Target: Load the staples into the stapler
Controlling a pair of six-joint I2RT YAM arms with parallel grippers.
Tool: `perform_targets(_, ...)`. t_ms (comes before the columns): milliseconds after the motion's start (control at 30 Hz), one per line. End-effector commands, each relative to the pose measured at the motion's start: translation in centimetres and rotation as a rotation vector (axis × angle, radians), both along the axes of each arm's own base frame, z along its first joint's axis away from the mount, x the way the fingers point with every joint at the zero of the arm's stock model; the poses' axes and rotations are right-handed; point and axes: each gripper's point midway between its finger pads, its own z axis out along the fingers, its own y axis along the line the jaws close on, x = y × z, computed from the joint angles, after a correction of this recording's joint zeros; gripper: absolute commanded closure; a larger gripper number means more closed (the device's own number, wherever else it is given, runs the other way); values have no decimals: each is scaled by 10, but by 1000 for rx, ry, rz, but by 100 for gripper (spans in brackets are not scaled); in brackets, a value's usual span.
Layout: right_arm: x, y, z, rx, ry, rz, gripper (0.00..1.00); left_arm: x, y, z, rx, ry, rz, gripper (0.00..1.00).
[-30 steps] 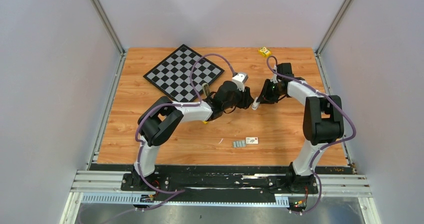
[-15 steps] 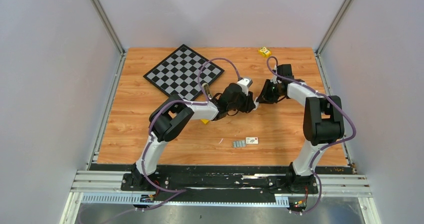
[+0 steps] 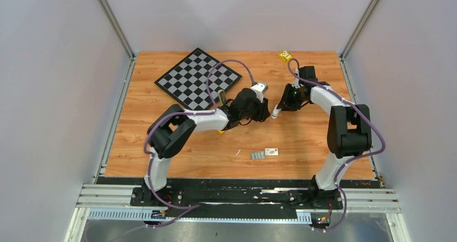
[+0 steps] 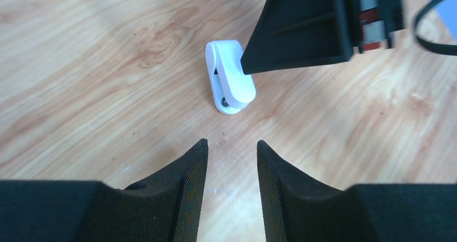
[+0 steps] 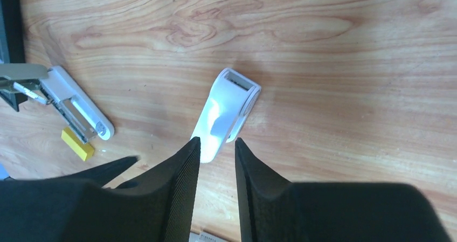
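Observation:
The stapler [image 5: 70, 110] lies open at the left of the right wrist view, white base and metal tray showing, its grey-olive top [image 3: 221, 97] raised. The staples [image 3: 258, 155] lie as grey strips near the table's front, far from both grippers. A small white hinged piece [image 4: 230, 85] lies on the wood between the two grippers. My left gripper [image 4: 230, 141] is open and empty, its tips just short of that piece. My right gripper [image 5: 216, 139] is narrowly open, and the white piece's [image 5: 226, 112] near end sits at its fingertips.
A small white labelled box [image 3: 271, 152] lies beside the staples. A chessboard [image 3: 196, 77] covers the back left. One yellow block [image 3: 285, 55] sits at the far edge, another [image 5: 77, 143] lies next to the stapler. Grey walls enclose the table.
The left arm reached toward the right gripper, then drew back to about where it began. The right arm and the white piece stayed nearly in place.

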Motion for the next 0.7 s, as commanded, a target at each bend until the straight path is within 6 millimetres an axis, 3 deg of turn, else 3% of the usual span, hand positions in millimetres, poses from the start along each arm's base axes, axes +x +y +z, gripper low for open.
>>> perform_targets(0,-13,6,36,-17,-36,45,65,-7,25,60,-20,-81,44,58)
perform_targets(133,-37,19,47,-33,-52,92,63,-28,52,65,18,-53,51,57)
perform_targets(333,-87,53,46,-68,-57,218,62,-67,91,55,66,21,41,57)
perform_targets(500,-140,90,33,-75,-27,349,62,-107,104,40,34,116,-22,60)
perform_targets(667,-186,110,16,-56,10,411,62,-137,105,19,10,185,-77,69)
